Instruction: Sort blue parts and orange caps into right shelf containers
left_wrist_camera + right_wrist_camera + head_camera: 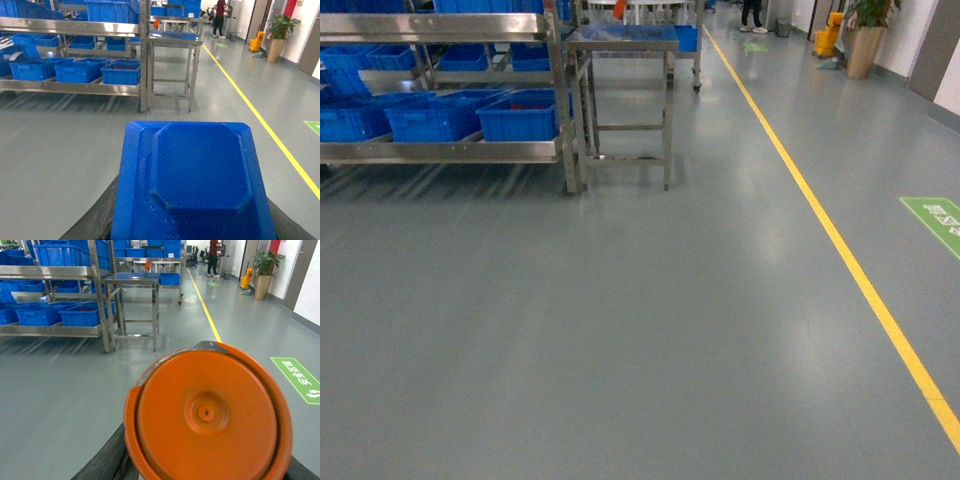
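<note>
Jaws of both arms lie hidden in the wrist views, so I cannot tell whether they are apart or clamped; the head view shows neither arm. Filling the near foreground of the left wrist view is a blue part (pixel 200 180), blocky, with a raised eight-sided panel and a smooth surface, sitting right at the camera on what may be the dark gripper body. Filling the near foreground of the right wrist view is an orange cap (pixel 207 415), round, with a stepped rim and a small dimple at its centre, likewise pressed close to the lens.

Far to the left stands the shelf (pixel 440 150), its steel beams carrying blue containers (pixel 520 115) in a row. Just right of it stands a small steel counter (pixel 620 40). A yellow line (pixel 840 250) runs along the grey floor (pixel 620 330) on the right.
</note>
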Controlling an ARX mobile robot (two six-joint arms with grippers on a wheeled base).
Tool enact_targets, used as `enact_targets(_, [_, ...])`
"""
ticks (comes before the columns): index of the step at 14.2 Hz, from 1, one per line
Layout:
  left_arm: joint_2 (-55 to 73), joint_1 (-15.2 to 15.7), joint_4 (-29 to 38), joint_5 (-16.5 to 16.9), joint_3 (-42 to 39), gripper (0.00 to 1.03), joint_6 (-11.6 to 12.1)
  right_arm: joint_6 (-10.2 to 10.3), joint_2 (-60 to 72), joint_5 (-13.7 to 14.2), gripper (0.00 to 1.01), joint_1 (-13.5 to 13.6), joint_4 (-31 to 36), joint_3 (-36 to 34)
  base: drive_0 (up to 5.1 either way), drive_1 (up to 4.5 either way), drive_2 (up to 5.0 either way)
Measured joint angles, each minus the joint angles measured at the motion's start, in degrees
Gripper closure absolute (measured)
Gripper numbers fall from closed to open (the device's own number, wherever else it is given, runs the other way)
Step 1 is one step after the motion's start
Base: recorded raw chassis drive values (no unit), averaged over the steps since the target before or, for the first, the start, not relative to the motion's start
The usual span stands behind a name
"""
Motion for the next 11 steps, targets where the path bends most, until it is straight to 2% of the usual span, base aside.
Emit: enact_targets(11, [0.0,0.0,0.15,0.0,-0.02,0.61,0.0,0.0,0.0,0.0,0.57,0.0,-0.02,0.0,0.0,4.26,-4.3])
